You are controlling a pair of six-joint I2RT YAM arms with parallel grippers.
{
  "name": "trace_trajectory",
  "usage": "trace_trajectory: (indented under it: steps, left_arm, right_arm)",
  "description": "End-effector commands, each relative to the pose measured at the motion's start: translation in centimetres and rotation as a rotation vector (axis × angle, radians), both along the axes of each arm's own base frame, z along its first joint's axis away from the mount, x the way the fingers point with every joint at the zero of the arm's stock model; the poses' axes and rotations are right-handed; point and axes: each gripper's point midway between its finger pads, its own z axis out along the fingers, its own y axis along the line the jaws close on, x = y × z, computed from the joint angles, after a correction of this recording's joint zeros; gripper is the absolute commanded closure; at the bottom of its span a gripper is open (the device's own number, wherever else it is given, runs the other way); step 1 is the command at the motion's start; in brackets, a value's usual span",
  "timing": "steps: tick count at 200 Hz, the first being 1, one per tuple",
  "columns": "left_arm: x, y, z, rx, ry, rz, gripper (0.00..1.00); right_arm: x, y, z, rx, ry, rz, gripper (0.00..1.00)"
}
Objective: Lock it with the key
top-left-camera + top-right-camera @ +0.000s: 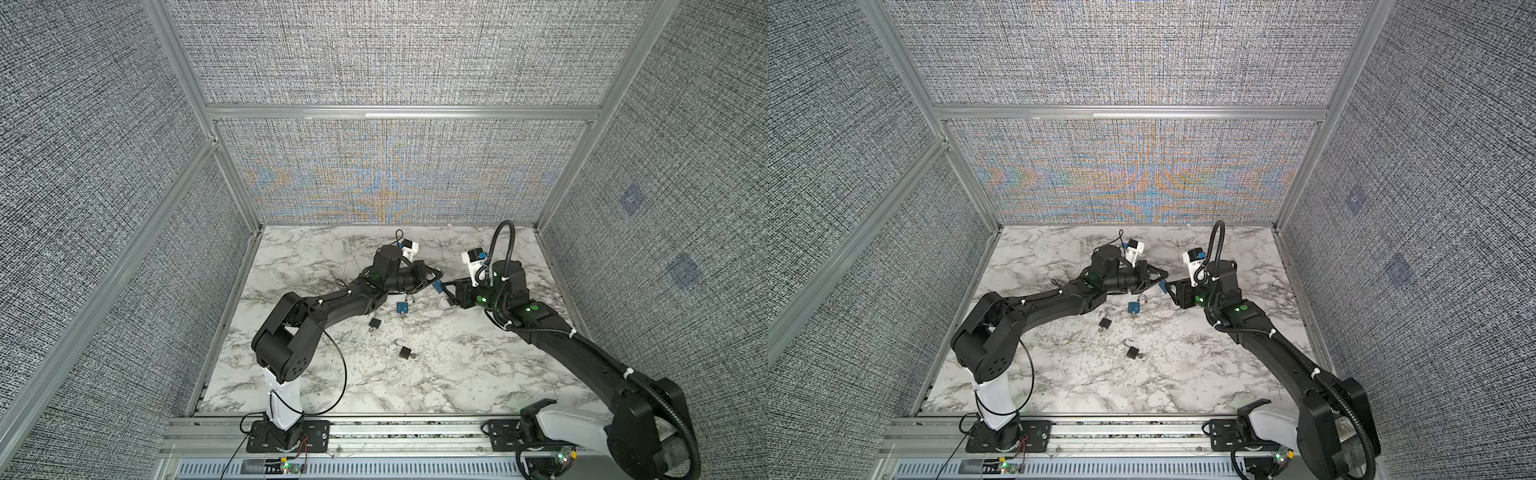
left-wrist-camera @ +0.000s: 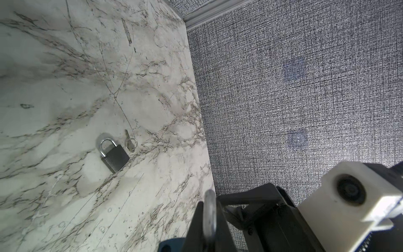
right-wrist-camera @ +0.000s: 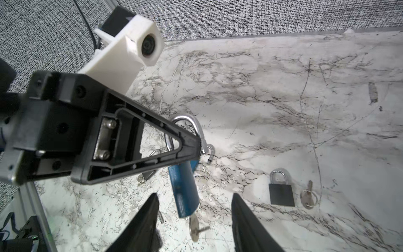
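Left gripper (image 3: 197,145) clenches the blue padlock (image 3: 185,189) by its shackle (image 2: 209,209); the body hangs just before my parted right gripper (image 3: 195,197). Left wrist view shows mostly shackle.

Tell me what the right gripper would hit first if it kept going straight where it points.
Probably the blue padlock hanging by its shackle from the shut left gripper; the right wrist view shows its body ahead, between the right gripper's open fingers.
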Motion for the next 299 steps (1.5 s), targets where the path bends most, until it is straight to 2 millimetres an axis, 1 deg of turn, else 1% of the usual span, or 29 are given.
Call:
trace_trajectory:
  steps: [1, 30, 59, 136, 263, 276, 288, 299]
  left_arm:
    - [0.0, -0.1, 1.4, -0.032, -0.034, -0.022, 1.00]
    - [0.0, -0.2, 1.8, -0.042, -0.031, -0.029, 1.00]
    - [0.0, -0.2, 2.1, -0.050, -0.032, -0.028, 1.00]
    - [0.0, -0.3, 2.9, -0.079, -0.033, -0.030, 1.00]
    - [-0.3, -0.2, 3.0, -0.119, -0.016, -0.033, 1.00]
    - [-0.3, -0.2, 3.1, -0.123, -0.016, -0.032, 1.00]
    - [-0.3, -0.2, 3.2, -0.127, -0.015, -0.033, 1.00]
    - [-0.3, -0.2, 3.2, -0.130, -0.016, -0.033, 1.00]
  right_arm:
    - [0.2, 1.0, 1.1, 0.033, -0.031, 0.049, 0.47]
    - [0.3, 1.5, 1.1, 0.048, -0.023, 0.076, 0.51]
    - [0.4, 1.5, 0.8, 0.045, -0.018, 0.075, 0.54]
    - [1.0, 1.6, 0.7, 0.041, -0.026, 0.071, 0.59]
    - [1.4, 2.2, 0.2, 0.073, -0.002, 0.082, 0.69]
    - [1.4, 2.2, 0.1, 0.076, 0.003, 0.080, 0.71]
    - [1.4, 2.3, 0.1, 0.080, 0.006, 0.080, 0.76]
    - [1.4, 2.3, 0.1, 0.081, 0.007, 0.078, 0.83]
